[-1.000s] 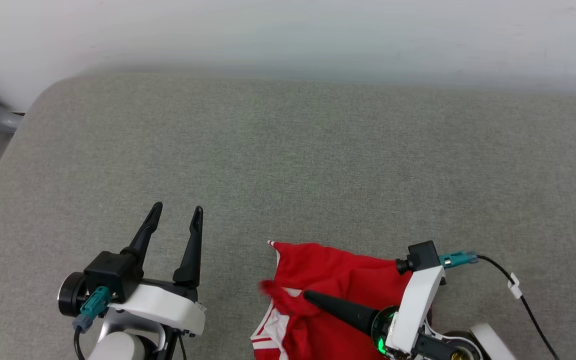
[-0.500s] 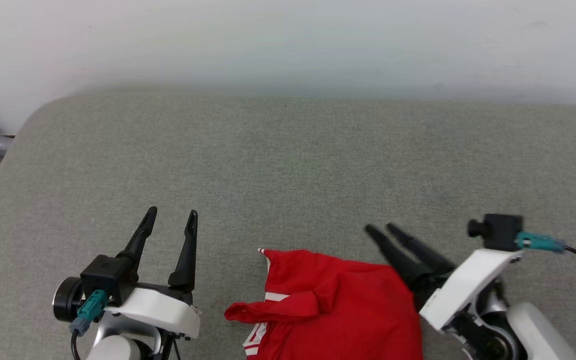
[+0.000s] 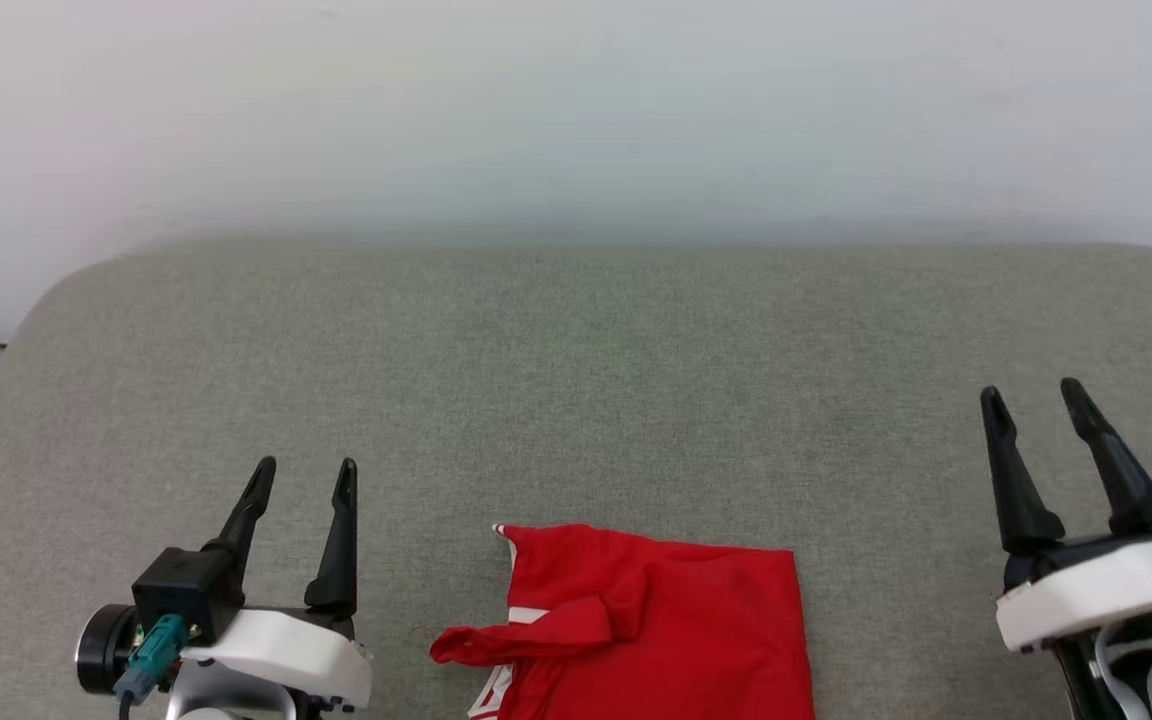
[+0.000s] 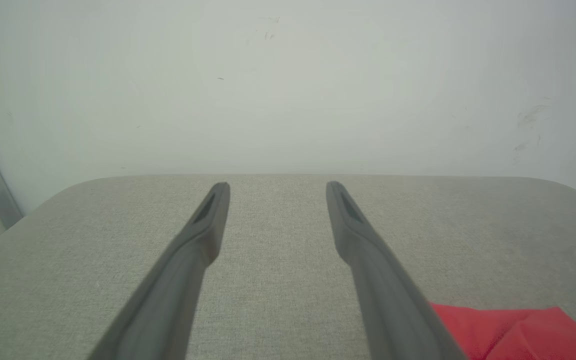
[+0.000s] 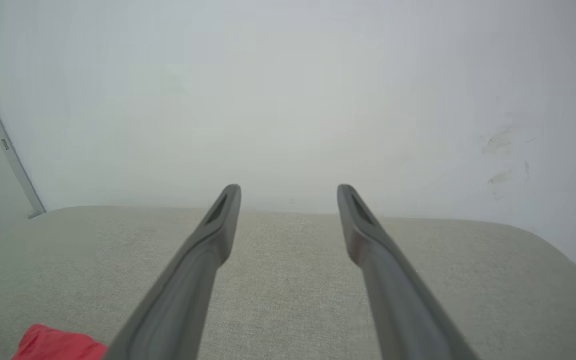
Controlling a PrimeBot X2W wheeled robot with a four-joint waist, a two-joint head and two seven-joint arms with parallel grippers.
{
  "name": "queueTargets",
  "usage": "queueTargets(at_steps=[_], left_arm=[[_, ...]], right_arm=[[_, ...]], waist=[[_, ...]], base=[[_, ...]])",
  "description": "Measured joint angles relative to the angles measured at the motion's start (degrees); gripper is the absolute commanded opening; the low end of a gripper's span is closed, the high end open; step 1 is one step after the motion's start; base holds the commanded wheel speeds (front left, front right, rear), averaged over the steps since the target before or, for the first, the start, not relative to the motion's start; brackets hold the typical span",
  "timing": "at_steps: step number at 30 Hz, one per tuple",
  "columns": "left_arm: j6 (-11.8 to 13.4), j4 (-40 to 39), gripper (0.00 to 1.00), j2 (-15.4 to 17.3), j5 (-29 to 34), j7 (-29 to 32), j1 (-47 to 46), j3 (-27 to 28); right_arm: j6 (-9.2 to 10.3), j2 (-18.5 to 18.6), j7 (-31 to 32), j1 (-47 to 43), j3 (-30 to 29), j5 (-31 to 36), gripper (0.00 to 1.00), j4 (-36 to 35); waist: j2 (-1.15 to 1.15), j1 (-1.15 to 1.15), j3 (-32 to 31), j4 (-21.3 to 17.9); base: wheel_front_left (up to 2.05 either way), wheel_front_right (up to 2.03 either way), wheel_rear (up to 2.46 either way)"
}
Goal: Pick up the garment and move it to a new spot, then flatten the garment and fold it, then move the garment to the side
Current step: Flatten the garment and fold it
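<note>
Garment [image 3: 656, 620], folded red jersey with white-striped trim, lying bottom centre on grey woven tabletop [image 3: 576, 380]. Dark two-fingered left gripper [image 3: 306, 467] lower left, right gripper [image 3: 1031, 390] lower right: both spread wide, empty, off cloth. Risk: sideways drag catching loose left flap, undoing fold.

At lower left we see our left gripper [image 3: 306, 466]: two long, black, tapering fingers [image 3: 339, 540] on a smooth white shell [image 3: 276, 660], beside a black camera box [image 3: 181, 592] with a teal plug [image 3: 158, 640]. The right gripper [image 3: 1029, 388], at lower right, looks alike.
</note>
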State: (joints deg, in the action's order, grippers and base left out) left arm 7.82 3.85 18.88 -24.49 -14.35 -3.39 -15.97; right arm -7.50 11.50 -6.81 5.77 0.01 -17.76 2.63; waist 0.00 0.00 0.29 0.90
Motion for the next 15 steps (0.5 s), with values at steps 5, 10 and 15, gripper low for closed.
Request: queueTargets(at_steps=[5, 10, 15], left_arm=[[0.31, 0.55, 1.00, 0.22, -0.38, -0.23, 1.37, 0.55], [0.33, 1.25, 1.00, 0.10, -0.35, -0.43, 2.43, 0.60], [0.33, 1.85, 1.00, -0.21, -0.37, -0.47, 3.52, 0.96]], right_arm=[[0.00, -2.42, 0.37, -5.55, -1.90, 4.93, 1.00, -4.95], [-0.01, -4.13, 2.09, -9.84, -2.55, 6.46, 1.00, -7.79], [-0.01, -5.57, 3.66, -12.29, -3.13, 6.66, 1.00, -9.37]], waist=[[0.00, 0.00, -1.47, -0.60], [0.00, 0.00, -2.44, -0.93], [0.00, 0.00, -2.98, -1.08]], base=[[0.00, 0.00, 0.00], [0.00, 0.00, 0.00], [0.00, 0.00, 0.00]])
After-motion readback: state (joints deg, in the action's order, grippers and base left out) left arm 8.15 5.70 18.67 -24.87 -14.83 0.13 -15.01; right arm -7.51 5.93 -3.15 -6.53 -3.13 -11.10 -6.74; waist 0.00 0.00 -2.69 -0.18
